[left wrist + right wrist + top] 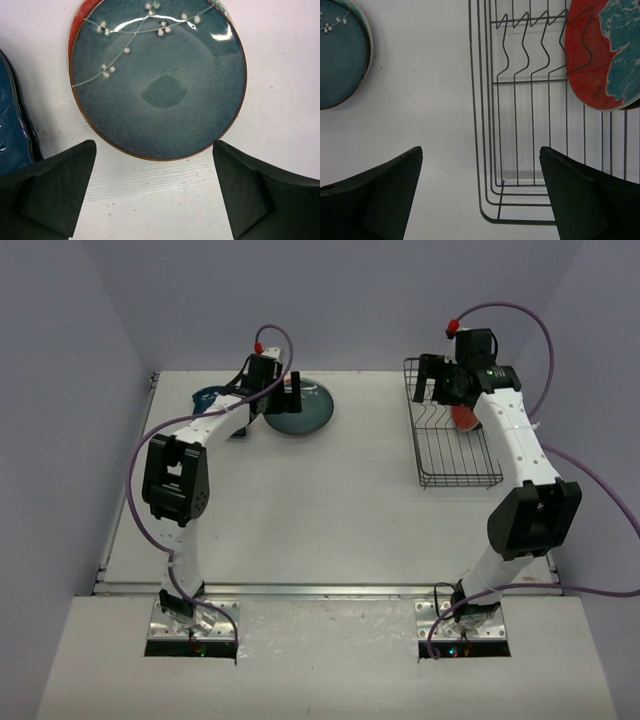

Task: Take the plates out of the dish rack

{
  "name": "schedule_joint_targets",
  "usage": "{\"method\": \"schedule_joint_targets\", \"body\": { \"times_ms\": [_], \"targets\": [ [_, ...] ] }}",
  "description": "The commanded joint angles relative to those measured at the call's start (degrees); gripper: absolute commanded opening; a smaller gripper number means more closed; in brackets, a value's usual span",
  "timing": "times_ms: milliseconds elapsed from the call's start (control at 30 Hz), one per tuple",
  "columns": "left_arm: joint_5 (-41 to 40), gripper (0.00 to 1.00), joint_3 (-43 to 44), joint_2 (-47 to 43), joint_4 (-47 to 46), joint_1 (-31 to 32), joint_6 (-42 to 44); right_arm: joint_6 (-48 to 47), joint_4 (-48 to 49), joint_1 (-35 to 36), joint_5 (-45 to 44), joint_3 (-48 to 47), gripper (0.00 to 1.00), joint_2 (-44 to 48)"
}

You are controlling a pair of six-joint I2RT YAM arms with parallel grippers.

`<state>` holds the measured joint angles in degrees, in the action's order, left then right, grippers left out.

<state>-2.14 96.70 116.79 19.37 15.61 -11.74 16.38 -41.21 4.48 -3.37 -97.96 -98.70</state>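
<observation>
A teal-blue plate with a white blossom pattern (157, 80) lies flat on the table at the back left (300, 408), stacked on a red-orange plate whose rim (74, 35) shows. A dark blue plate (10, 125) lies to its left (207, 397). My left gripper (154, 145) is open and empty, just above the near edge of the teal plate (288, 395). The wire dish rack (455, 445) stands at the back right. A red-orange plate with a light-blue pattern (600, 60) stands in it (465, 418). My right gripper (481, 148) is open and empty above the rack's left side (432, 380).
The rack's wire slots (520, 55) left of the red plate hold nothing. The teal plate also shows at the left edge of the right wrist view (340, 55). White table (330, 500) lies between the plates and the rack. Purple walls close the back and sides.
</observation>
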Motion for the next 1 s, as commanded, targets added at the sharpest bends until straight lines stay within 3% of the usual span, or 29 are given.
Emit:
{"method": "schedule_joint_targets", "body": {
  "times_ms": [0,133,233,367,567,833,967],
  "targets": [
    [3.80,1.00,-1.14,-3.21,-1.95,-0.50,0.84,-0.99,0.87,-1.47,0.24,-3.36,0.99,0.01],
    [5.06,1.00,-6.50,-9.51,-6.75,0.75,1.51,-3.73,1.75,-3.27,-2.12,-4.02,0.97,-0.90],
    [-1.80,1.00,-10.59,-14.56,-10.24,3.56,6.89,-4.90,1.76,-6.40,-4.22,-5.86,0.92,-2.88],
    [1.07,1.00,-11.50,-14.21,-7.33,3.90,8.21,-4.97,1.66,-7.89,-3.25,-6.62,0.89,-4.10],
    [7.98,0.68,-13.37,-11.96,-5.49,4.30,6.33,-5.38,1.66,-7.99,-3.38,-6.56,0.88,-4.08],
    [9.10,0.21,-15.19,-8.17,-2.82,4.78,6.85,-6.73,1.74,-8.18,-4.69,-8.31,0.89,-4.62],
    [8.91,0.09,-12.57,-3.87,-0.69,4.78,7.21,-6.47,1.72,-8.26,-5.31,-8.97,0.89,-5.33]
  ]
}}
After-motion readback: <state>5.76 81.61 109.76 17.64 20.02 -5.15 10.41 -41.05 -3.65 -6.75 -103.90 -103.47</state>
